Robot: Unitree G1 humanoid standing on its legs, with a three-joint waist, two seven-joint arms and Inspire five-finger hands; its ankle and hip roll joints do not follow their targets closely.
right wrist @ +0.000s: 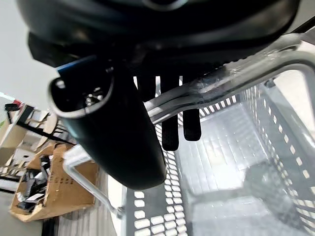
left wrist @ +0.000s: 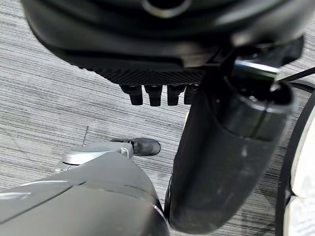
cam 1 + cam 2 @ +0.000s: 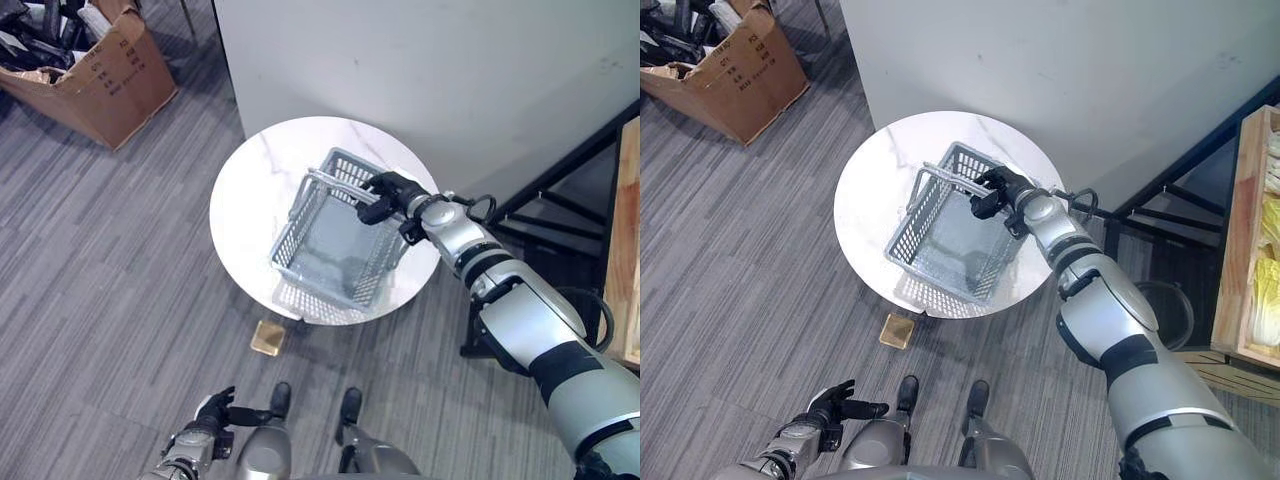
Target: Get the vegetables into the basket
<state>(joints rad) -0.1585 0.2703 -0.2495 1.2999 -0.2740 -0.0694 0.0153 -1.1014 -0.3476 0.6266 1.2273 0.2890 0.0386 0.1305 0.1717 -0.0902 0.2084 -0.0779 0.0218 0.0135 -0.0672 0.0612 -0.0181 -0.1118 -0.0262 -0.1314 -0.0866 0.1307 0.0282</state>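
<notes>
1. My right hand (image 3: 385, 197) reaches out over the round white desk (image 3: 250, 190) and is closed on the handles (image 1: 231, 73) of the grey basket (image 3: 335, 240).
2. In the right wrist view my fingers (image 1: 170, 132) hang down across the paired metal handles, with the thumb on the near side; the handles run between them.
3. The basket sits flat on the desk. Its mesh floor is bare.
4. The basket lies roughly in the middle of the desk.
5. Pale leafy vegetables (image 3: 1268, 285) lie on a wooden shelf (image 3: 1232, 250) at the far right, well apart from the basket.
6. My left hand (image 3: 212, 410) hangs low beside my body above the grey carpet (image 3: 100, 280), fingers loosely spread, holding nothing.
7. A small tan square object (image 3: 268, 337) lies on the carpet just below the desk's near edge.
8. A cardboard box (image 3: 100, 75) of dark clutter stands on the carpet at far left.
</notes>
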